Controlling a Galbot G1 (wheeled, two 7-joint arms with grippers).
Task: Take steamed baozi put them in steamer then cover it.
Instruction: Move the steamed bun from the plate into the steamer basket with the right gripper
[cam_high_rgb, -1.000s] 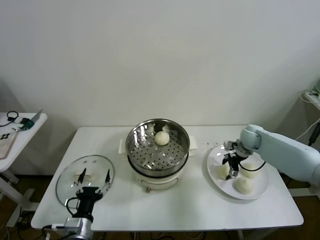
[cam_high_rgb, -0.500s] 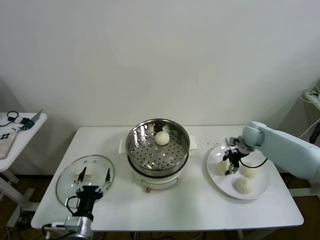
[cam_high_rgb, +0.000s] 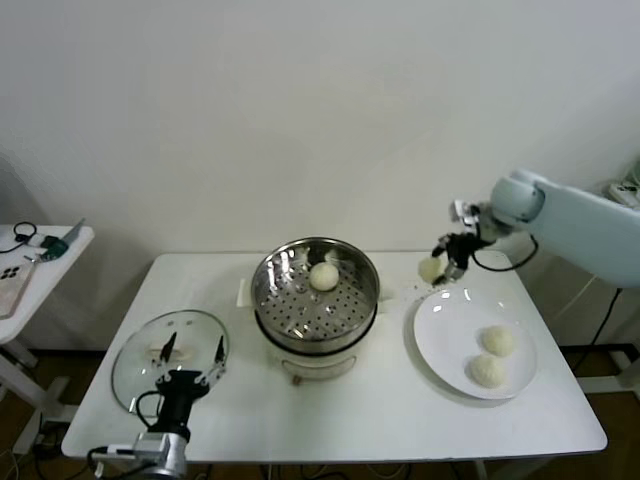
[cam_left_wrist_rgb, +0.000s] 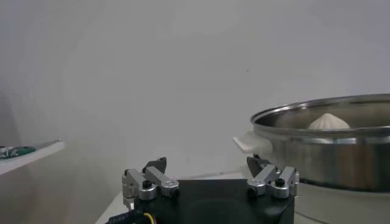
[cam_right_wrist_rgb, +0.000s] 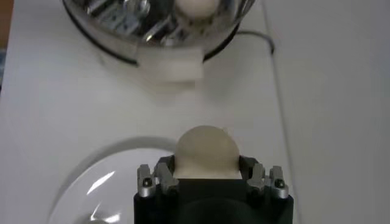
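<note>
My right gripper (cam_high_rgb: 441, 265) is shut on an off-white baozi (cam_high_rgb: 431, 268) and holds it in the air above the table, between the white plate (cam_high_rgb: 440, 330) and the steamer (cam_high_rgb: 315, 285). In the right wrist view the baozi (cam_right_wrist_rgb: 206, 152) sits between the fingers, with the steamer (cam_right_wrist_rgb: 122, 24) ahead. One baozi (cam_high_rgb: 323, 276) lies in the steamer basket; it also shows in the left wrist view (cam_left_wrist_rgb: 329, 122). Two baozi (cam_high_rgb: 498, 340) (cam_high_rgb: 487, 370) lie on the plate. My left gripper (cam_high_rgb: 190, 358) is open and empty, parked over the glass lid (cam_high_rgb: 135, 360).
The glass lid lies flat at the table's front left. A small side table (cam_high_rgb: 40, 255) with a phone and cables stands to the far left. The steamer's cream handle (cam_right_wrist_rgb: 169, 64) faces the right gripper. A wall runs behind the table.
My right gripper has lifted one baozi off the plate and carried it up and toward the steamer. Two baozi stay on the plate. The left arm has not moved.
</note>
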